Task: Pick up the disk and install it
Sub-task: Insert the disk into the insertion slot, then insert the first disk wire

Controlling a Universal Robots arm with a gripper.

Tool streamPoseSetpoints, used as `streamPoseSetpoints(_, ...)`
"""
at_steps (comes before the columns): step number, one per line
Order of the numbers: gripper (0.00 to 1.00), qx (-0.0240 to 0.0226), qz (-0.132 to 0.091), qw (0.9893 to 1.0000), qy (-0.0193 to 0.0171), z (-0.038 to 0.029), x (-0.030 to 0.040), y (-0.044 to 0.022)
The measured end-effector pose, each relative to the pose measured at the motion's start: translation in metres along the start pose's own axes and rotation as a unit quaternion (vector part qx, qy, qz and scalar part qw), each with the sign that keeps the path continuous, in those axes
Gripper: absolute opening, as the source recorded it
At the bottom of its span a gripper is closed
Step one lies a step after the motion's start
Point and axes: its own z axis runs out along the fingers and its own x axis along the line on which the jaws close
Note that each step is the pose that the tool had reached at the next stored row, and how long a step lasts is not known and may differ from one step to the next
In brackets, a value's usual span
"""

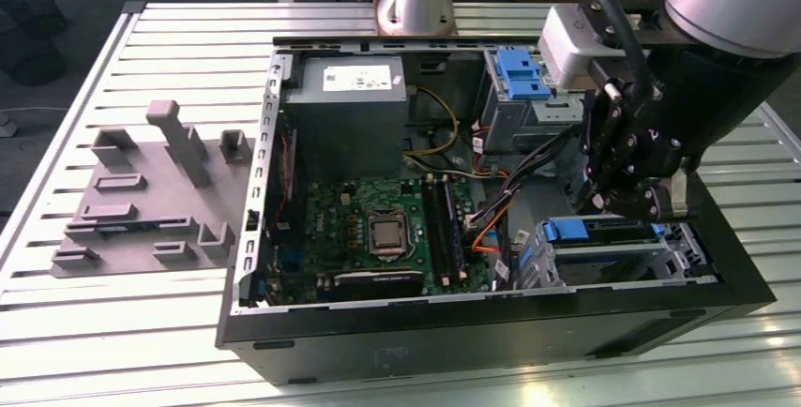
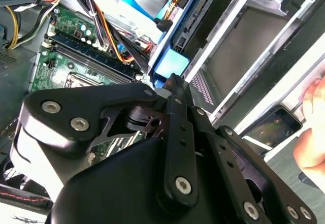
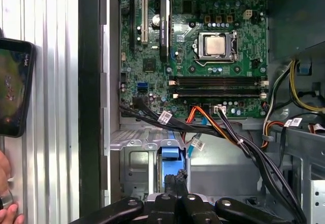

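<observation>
Gripper [image 1: 629, 203] low over drive cage [image 1: 620, 262] at open computer case's [image 1: 501, 332] near corner on the exterior view's right; jaws pinched narrow, close to blue tab of disk [image 1: 598, 230] sitting in cage top, likely seating it. Whether they grip it: cannot tell. Motherboard [image 1: 375, 229] mid-case, power supply [image 1: 347, 112] at far edge. First wrist view adds hand [image 3: 6, 203] and phone [image 3: 14, 92] beside case.

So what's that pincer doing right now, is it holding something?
Pincer: down at the blue-framed disk in the drive bay; whether it grips it cannot be told.
</observation>
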Motion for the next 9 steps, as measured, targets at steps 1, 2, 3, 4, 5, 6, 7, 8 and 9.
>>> streamPoseSetpoints(1,0.11,0.0000,0.000,1.0000,0.0000,0.0017,0.0000,-0.0001)
streamPoseSetpoints(2,0.11,0.0000,0.000,1.0000,0.0000,0.0036,0.0000,-0.0001)
streamPoseSetpoints(3,0.11,0.0000,0.000,1.0000,0.0000,0.0046,0.0000,-0.0001)
streamPoseSetpoints(4,0.11,0.0000,0.000,1.0000,0.0001,0.0045,0.0000,-0.0001)
streamPoseSetpoints(5,0.11,0.0000,0.000,1.0000,0.0001,0.0045,0.0000,-0.0001)
streamPoseSetpoints(6,0.11,0.0000,0.000,1.0000,0.0001,0.0046,0.0000,-0.0001)
streamPoseSetpoints(7,0.11,0.0000,0.000,1.0000,0.0001,0.0048,0.0000,-0.0001)
streamPoseSetpoints(8,0.11,0.0000,0.000,1.0000,0.0001,0.0049,0.0000,-0.0001)
streamPoseSetpoints(9,0.11,0.0000,0.000,1.0000,0.0000,0.0049,0.0000,-0.0002)
